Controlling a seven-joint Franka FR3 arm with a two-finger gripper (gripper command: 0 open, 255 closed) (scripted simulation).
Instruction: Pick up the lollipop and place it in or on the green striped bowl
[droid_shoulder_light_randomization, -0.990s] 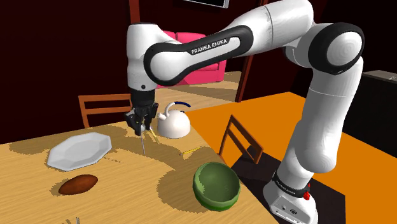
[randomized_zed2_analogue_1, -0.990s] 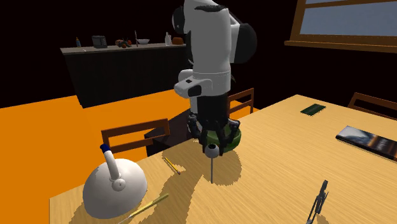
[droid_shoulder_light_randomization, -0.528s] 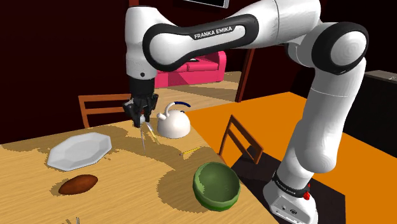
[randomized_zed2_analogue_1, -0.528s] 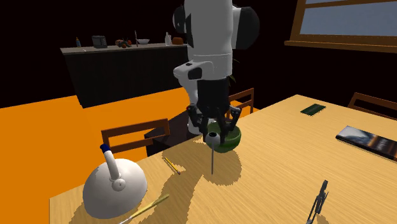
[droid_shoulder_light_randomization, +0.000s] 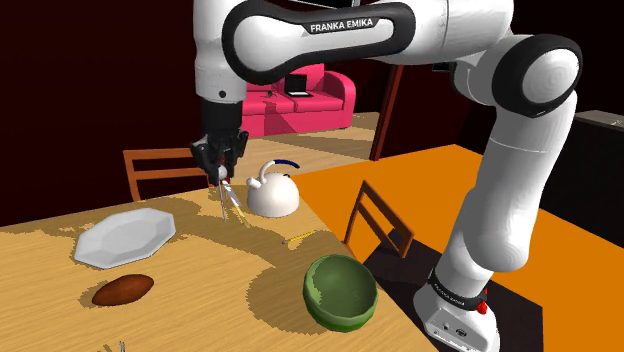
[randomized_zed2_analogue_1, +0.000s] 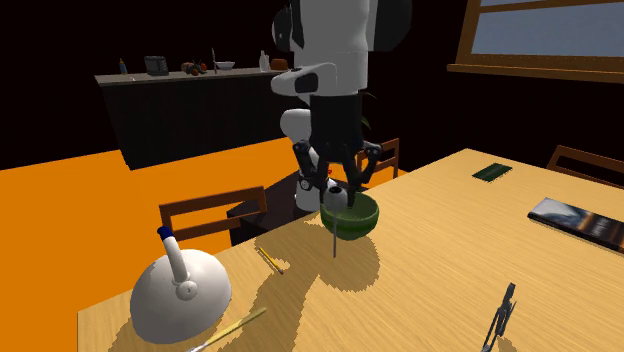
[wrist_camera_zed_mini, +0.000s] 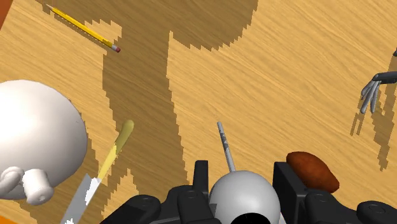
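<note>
My gripper (droid_shoulder_light_randomization: 221, 181) hangs above the wooden table (droid_shoulder_light_randomization: 200, 300), shut on the lollipop (droid_shoulder_light_randomization: 224, 208). The lollipop (wrist_camera_zed_mini: 245, 198) has a round grey head clasped between the black fingers (wrist_camera_zed_mini: 201, 179), and its thin grey stick (wrist_camera_zed_mini: 225, 147) points down at the table. Its stick tip (randomized_zed2_analogue_1: 334, 240) is off the surface. The green striped bowl (droid_shoulder_light_randomization: 340, 291) sits near the table corner closest to the stand, well apart from the gripper towards the shoulder view's lower right. In the second exterior view the bowl (randomized_zed2_analogue_1: 358, 218) stands just behind the gripper (randomized_zed2_analogue_1: 337, 194).
A white kettle (droid_shoulder_light_randomization: 272, 192) stands close beside the gripper. A white plate (droid_shoulder_light_randomization: 125, 236) and a brown oval lump (droid_shoulder_light_randomization: 123, 290) lie to the shoulder view's left. A yellow pencil (randomized_zed2_analogue_1: 270, 260), a yellow-handled knife (wrist_camera_zed_mini: 105, 172), a grey whisk (randomized_zed2_analogue_1: 503, 312) and a book (randomized_zed2_analogue_1: 585, 222) lie on the table. Chairs (droid_shoulder_light_randomization: 165, 166) ring it.
The gripper has risen straight up with the lollipop, lifting the stick tip clear of the table. Nothing else has moved.
</note>
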